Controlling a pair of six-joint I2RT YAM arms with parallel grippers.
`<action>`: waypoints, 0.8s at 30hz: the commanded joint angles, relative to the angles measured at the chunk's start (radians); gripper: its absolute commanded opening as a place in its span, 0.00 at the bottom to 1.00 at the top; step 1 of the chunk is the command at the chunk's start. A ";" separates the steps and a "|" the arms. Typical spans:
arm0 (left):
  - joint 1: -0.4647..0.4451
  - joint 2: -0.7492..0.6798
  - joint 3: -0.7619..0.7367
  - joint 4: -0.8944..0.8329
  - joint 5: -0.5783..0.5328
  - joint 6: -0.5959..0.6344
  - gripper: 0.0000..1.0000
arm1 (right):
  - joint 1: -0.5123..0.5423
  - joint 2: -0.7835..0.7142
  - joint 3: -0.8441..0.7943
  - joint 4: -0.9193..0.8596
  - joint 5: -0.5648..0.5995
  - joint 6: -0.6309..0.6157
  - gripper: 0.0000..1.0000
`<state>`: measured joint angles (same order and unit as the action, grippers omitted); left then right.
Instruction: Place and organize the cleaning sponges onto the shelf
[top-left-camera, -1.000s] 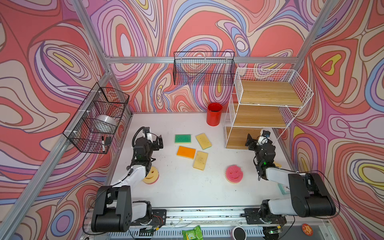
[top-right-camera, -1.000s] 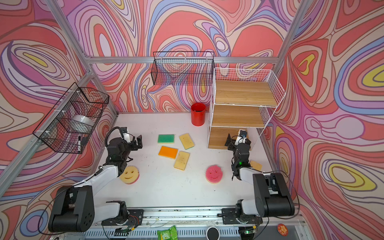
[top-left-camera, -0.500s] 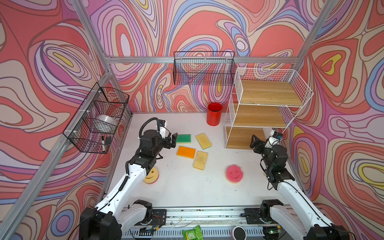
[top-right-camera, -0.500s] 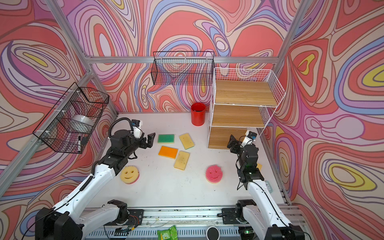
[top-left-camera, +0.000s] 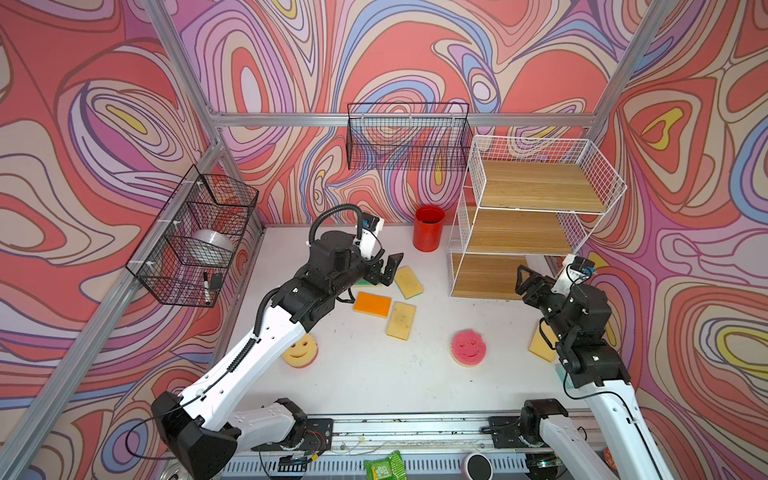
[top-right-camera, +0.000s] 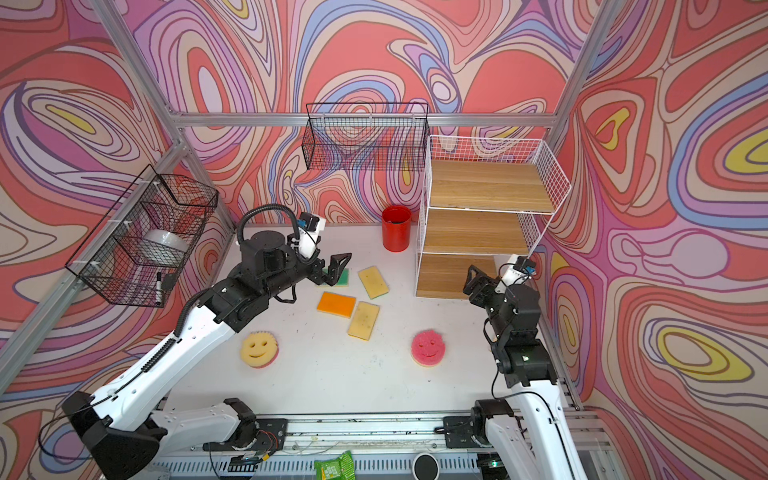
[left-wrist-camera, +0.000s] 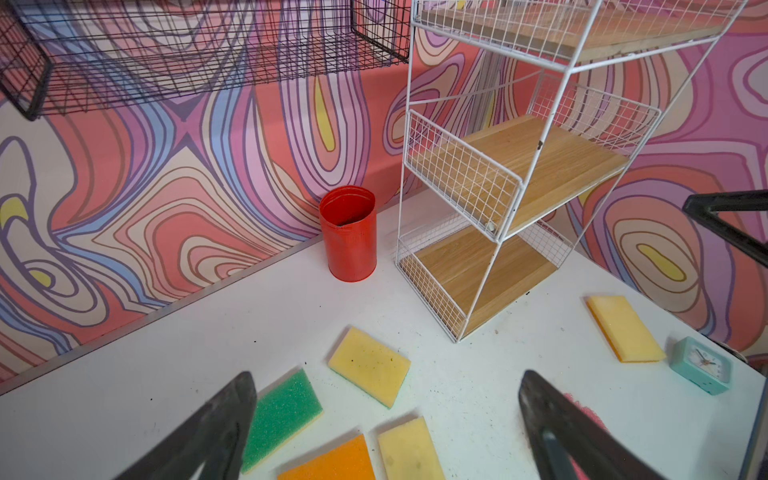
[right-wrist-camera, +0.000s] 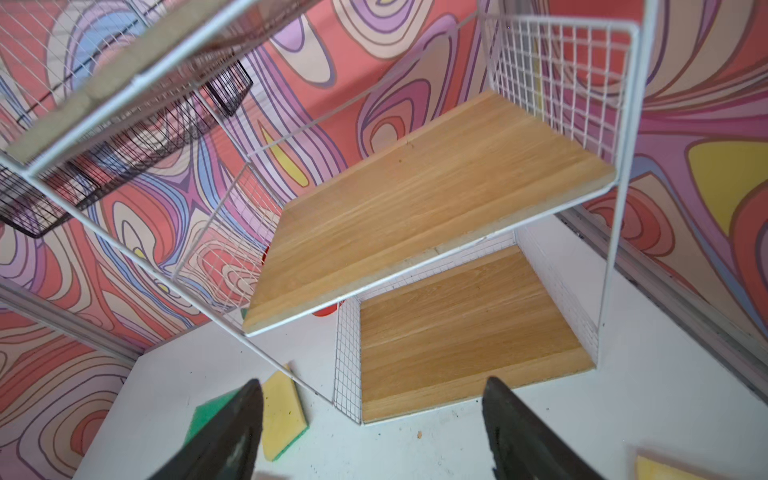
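Note:
Several cleaning sponges lie on the white table. A green one (top-left-camera: 362, 283) sits just under my open left gripper (top-left-camera: 384, 270), next to a yellow one (top-left-camera: 408, 282), an orange one (top-left-camera: 372, 304) and another yellow one (top-left-camera: 401, 320). A yellow smiley sponge (top-left-camera: 300, 352) lies beside the left arm and a pink smiley sponge (top-left-camera: 468, 348) nearer the right arm. One more yellow sponge (top-left-camera: 541, 345) lies behind the right arm. My right gripper (top-left-camera: 525, 282) is open and empty, facing the front of the shelf (top-left-camera: 536, 216), whose three boards are bare.
A red cup (top-left-camera: 429, 228) stands left of the shelf. Black wire baskets hang on the back wall (top-left-camera: 407, 141) and on the left wall (top-left-camera: 195, 237). A teal clock (left-wrist-camera: 700, 365) sits near the right edge. A green packet (top-left-camera: 384, 465) lies on the front rail.
Both arms have unfolded from their low rest poses. The left gripper has reached right, over the green sponge. The right arm has risen and shifted right, its gripper pointing at the shelf's lowest tier.

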<state>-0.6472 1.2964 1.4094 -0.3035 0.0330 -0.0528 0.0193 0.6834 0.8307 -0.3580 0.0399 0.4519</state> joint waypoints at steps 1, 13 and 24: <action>-0.047 0.091 0.146 -0.077 -0.068 -0.009 0.98 | 0.003 0.041 0.113 -0.147 0.066 0.041 0.84; -0.209 0.401 0.423 0.089 -0.194 0.010 0.95 | 0.002 0.237 0.392 -0.197 0.081 -0.021 0.85; -0.232 0.549 0.390 0.278 -0.173 -0.058 0.88 | 0.002 0.323 0.485 -0.173 -0.021 -0.021 0.85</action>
<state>-0.8688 1.8172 1.7725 -0.1173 -0.1295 -0.0826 0.0193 0.9955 1.2816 -0.5388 0.0582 0.4358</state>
